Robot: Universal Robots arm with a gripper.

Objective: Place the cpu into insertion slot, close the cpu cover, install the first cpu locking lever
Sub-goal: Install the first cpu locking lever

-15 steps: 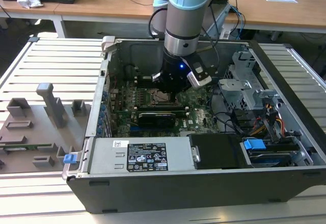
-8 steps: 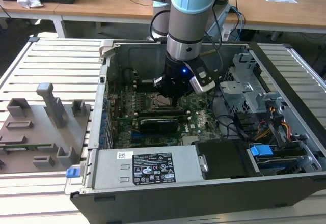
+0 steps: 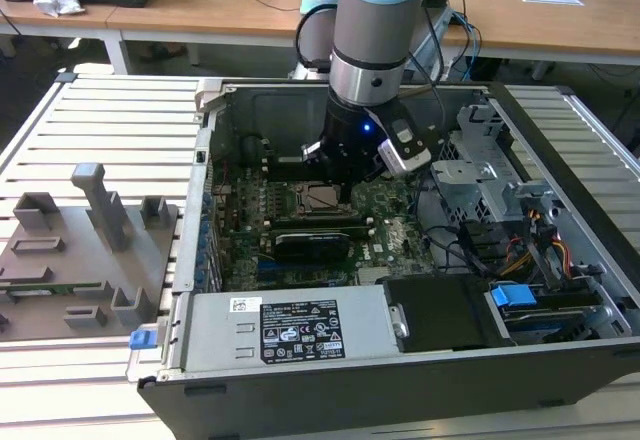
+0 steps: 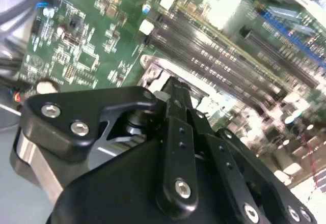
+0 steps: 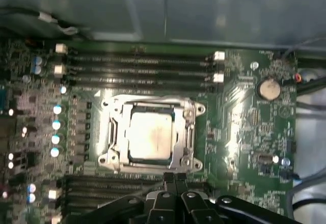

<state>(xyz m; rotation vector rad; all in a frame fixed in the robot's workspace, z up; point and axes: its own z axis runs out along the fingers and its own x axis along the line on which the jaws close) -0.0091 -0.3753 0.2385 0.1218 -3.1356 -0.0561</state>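
Observation:
The cpu (image 5: 150, 135), a silvery square chip, lies flat in the insertion slot (image 5: 109, 132) on the green board. The cpu cover (image 5: 153, 103), a metal frame with a square window, lies down over the chip's edges. My gripper (image 5: 174, 178) is shut with nothing between its fingers, and its tips sit just off one edge of the slot. In the second wrist view the shut gripper (image 4: 173, 87) hovers close to the slot's metal edge (image 4: 153, 67). In the exterior view the arm (image 3: 370, 50) reaches down into the open case, right beside the cpu (image 3: 320, 198).
Long black memory slots (image 5: 137, 66) run on both sides of the socket. A black expansion card (image 3: 312, 243), the power supply (image 3: 290, 325) and a metal drive cage (image 3: 480, 175) crowd the case. A grey fixture tray (image 3: 80, 250) lies at the exterior view's left.

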